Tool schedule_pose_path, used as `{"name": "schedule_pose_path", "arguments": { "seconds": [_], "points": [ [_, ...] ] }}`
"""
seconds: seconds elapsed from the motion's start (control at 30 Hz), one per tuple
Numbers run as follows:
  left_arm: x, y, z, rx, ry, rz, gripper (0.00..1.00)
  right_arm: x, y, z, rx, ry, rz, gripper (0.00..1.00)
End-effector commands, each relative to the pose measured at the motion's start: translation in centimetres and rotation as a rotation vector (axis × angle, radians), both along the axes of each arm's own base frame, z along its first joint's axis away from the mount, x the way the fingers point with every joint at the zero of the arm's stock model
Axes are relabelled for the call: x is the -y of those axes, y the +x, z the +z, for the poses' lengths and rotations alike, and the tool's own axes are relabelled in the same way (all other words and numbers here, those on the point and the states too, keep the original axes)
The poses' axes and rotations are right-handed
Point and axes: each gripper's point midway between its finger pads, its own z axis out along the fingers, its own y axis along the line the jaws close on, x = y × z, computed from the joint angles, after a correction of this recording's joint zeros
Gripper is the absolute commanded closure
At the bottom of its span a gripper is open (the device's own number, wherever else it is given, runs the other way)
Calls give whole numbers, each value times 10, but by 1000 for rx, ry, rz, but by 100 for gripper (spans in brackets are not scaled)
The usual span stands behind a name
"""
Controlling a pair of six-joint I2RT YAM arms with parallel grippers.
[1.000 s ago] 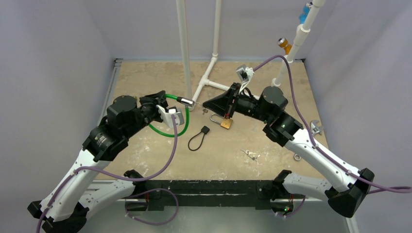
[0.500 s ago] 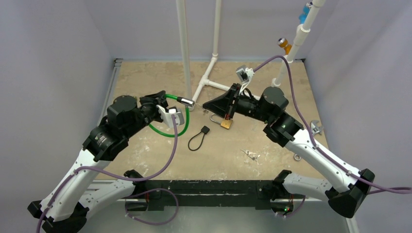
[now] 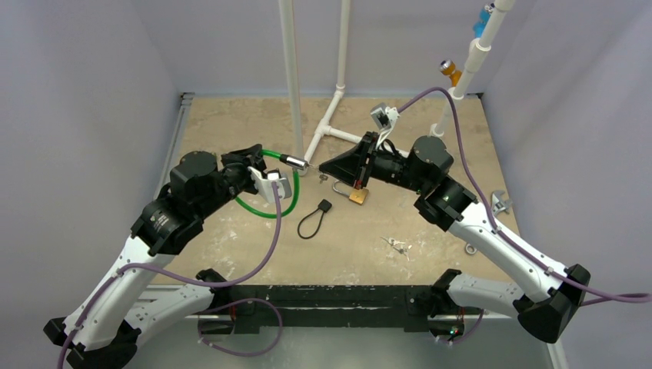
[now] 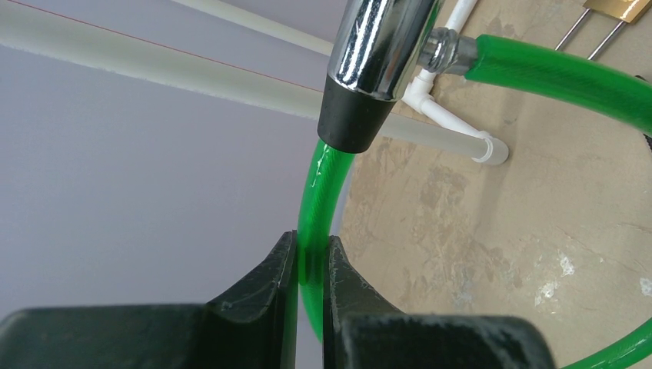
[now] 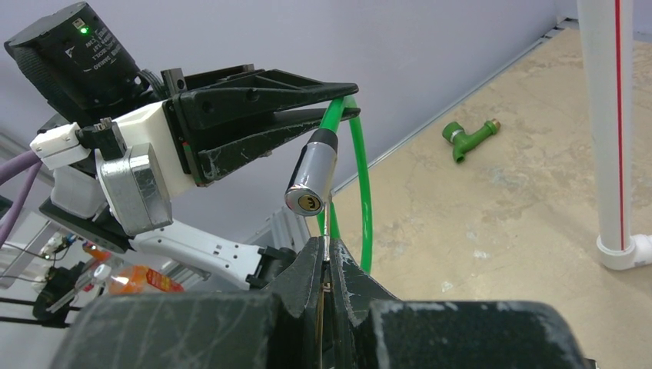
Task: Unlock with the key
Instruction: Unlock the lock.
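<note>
Both my grippers are clamped: the left gripper [image 4: 309,247] on the green plastic-coated cable [image 4: 314,196] behind its chrome lock cylinder [image 5: 311,177], the right gripper [image 5: 327,260] on the thin silver key [image 5: 327,227]. The key's tip sits just to the right of the keyhole [image 5: 302,203], not yet in. Next, I judge, it needs aligning and pushing in.

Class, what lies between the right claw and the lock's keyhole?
Only the thin key, pinched in the right claw and pointing up towards the lock. The right wrist view shows it.
</note>
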Motion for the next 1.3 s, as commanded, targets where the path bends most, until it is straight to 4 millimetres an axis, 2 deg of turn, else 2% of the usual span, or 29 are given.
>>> {"name": "schedule_pose_path", "arguments": {
  "seconds": [0.0, 0.5, 1.27],
  "points": [
    [1, 2, 25, 79, -41, -8, 100, 3, -6, 20, 48, 52, 16, 100],
    [2, 3, 22, 75, -36, -8, 100, 9, -12, 23, 55, 54, 13, 100],
    [5, -1, 26, 79, -46, -30, 100, 1, -3, 8, 34, 34, 10, 100]
  ]
}}
